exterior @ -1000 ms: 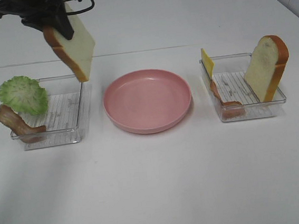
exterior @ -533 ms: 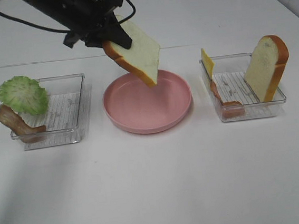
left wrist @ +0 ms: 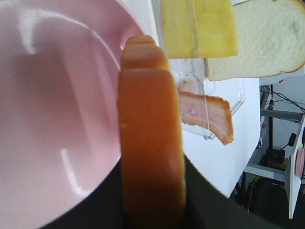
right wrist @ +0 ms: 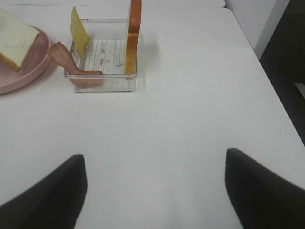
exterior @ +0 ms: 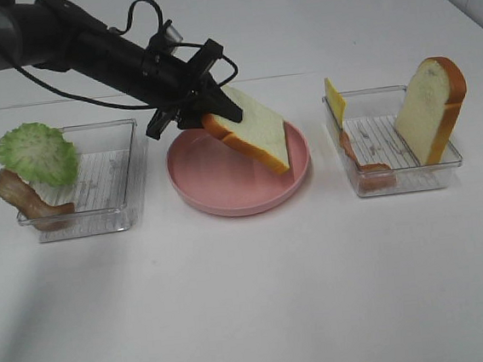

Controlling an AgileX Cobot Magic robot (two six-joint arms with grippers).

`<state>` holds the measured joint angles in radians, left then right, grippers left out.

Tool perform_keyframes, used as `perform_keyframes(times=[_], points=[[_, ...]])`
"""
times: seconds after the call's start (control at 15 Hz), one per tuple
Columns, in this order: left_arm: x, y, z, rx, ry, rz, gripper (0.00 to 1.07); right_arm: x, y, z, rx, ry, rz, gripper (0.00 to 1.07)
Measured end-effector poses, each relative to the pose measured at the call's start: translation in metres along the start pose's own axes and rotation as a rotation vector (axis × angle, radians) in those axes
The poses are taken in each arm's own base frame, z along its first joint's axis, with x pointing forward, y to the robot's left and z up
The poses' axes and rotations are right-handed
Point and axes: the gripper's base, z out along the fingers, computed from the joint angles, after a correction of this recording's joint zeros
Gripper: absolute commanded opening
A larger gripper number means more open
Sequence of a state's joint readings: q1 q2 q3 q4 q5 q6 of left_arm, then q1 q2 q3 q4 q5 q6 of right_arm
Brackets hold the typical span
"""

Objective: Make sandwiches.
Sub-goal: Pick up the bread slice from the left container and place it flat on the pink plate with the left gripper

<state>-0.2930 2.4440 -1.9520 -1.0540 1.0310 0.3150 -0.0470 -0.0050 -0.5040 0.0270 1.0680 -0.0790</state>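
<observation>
- The left gripper [exterior: 207, 116] is pinching the bread slice [exterior: 254, 135] by its crusted edge. The slice is tilting, with its low corner over the pink plate [exterior: 217, 196]; I cannot tell if they are touching.
- The slice is looking light and spongy, so gripping across the firmer crust is likely the safest hold.
- The right gripper [right wrist: 155, 191] is hovering empty, spread wide, well back from the right-hand tray [right wrist: 114, 88].

No readable text, label, brand, number or sign shows in any view.
</observation>
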Motion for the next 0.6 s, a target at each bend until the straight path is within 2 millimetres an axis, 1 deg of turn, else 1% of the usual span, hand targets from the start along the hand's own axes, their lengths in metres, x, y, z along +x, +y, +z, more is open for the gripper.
perform_keyframes(times=[0.13,0.2,0.27,0.4,0.47,0.6], points=[[0.003,0.004,0.012,-0.009,0.008,-0.007,0.10,0.000,0.000,0.000,0.000,0.000,0.000,0.76],[0.005,0.003,0.018,-0.012,0.009,-0.003,0.29,0.000,0.000,0.000,0.000,0.000,0.000,0.76],[0.005,0.002,0.019,-0.017,0.005,0.002,0.40,0.000,0.000,0.000,0.000,0.000,0.000,0.76],[0.006,0.001,0.021,-0.022,0.004,0.008,0.73,0.000,0.000,0.000,0.000,0.000,0.000,0.76],[0.006,0.001,0.021,-0.029,0.006,0.012,0.84,0.000,0.000,0.000,0.000,0.000,0.000,0.76],[0.006,0.002,0.021,-0.034,0.007,0.016,0.85,0.000,0.000,0.000,0.000,0.000,0.000,0.76]])
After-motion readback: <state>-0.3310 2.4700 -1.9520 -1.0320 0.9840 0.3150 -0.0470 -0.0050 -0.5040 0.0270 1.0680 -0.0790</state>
